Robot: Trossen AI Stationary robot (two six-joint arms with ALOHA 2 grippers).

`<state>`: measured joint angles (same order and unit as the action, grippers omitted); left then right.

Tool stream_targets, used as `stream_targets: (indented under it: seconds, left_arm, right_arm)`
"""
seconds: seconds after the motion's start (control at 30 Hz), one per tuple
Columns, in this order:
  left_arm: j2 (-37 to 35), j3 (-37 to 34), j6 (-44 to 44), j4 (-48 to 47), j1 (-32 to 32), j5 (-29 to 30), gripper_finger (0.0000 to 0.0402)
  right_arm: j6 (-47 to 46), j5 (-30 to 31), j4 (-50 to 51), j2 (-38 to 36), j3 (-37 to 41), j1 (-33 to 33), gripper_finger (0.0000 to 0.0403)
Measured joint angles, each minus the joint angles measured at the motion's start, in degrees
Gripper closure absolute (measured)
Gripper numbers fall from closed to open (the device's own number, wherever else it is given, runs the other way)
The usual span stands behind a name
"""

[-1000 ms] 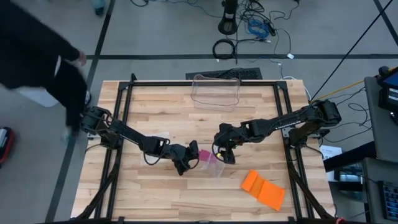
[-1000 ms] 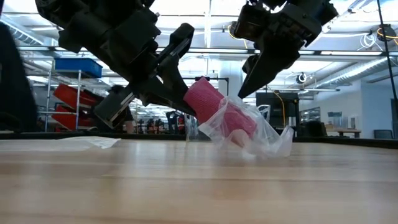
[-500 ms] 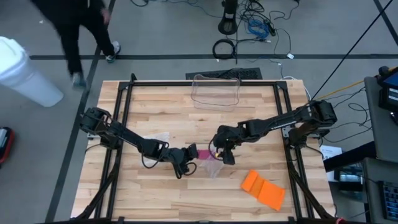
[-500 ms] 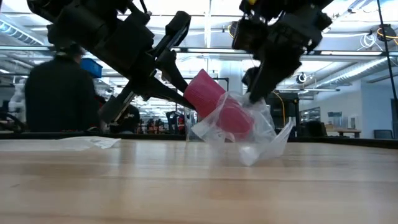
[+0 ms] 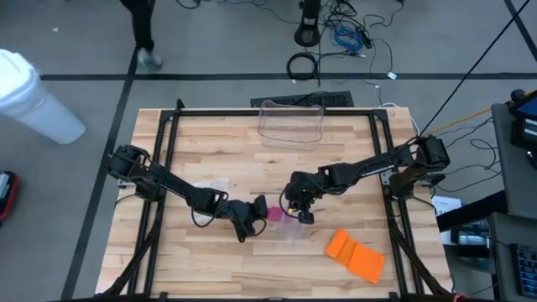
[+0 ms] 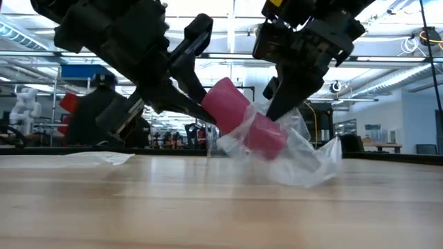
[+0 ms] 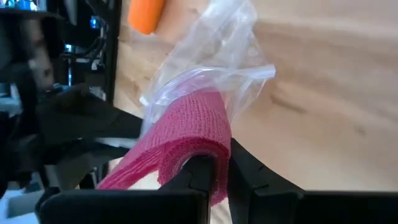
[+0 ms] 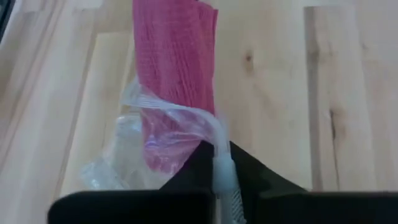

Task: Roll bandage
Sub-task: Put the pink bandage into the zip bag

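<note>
Wooden table [image 5: 252, 138], mid-field: my left gripper [image 6: 201, 114] stayed clamped on the pink bandage roll [image 6: 239, 117], held tilted above the boards. My right gripper [image 8: 221, 177], spread a second earlier, had just pinched the clear plastic wrapper [image 6: 304, 155]; unwrapping could likely begin.

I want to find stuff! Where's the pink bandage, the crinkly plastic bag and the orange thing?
pink bandage [image 6: 239, 114]: low view, middle of the roll's side.
plastic bag [image 6: 311, 162]: low view, loose clear end sagging toward the table.
orange thing [image 5: 356, 254]: high view, middle of its flat top.
</note>
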<state>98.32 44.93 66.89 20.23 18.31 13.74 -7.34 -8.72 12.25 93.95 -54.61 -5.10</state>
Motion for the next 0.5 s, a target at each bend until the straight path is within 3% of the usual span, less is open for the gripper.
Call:
stream_targets:
  seconds: [0.07,0.23,0.4,0.5]
  left_arm:
    - [0.0,0.8,-5.7,0.0,0.1,-0.4,0.0375]
    - [0.0,3.7,-25.0,-0.3,0.0,-0.2,0.0375]
    - [0.0,6.2,-27.6,-6.1,0.0,-0.8,0.0375]
    - [0.0,6.5,-27.5,-8.2,0.0,-1.3,0.0375]
  right_arm:
    - [0.7,1.4,-0.2,0.0,0.0,-1.0,0.0392]
    - [4.8,14.0,-0.5,-0.1,0.0,-4.6,0.0397]
    - [7.3,25.1,-1.1,-0.1,0.0,-7.6,0.0399]
    - [8.7,28.3,-2.7,-0.1,0.0,-8.9,0.0400]
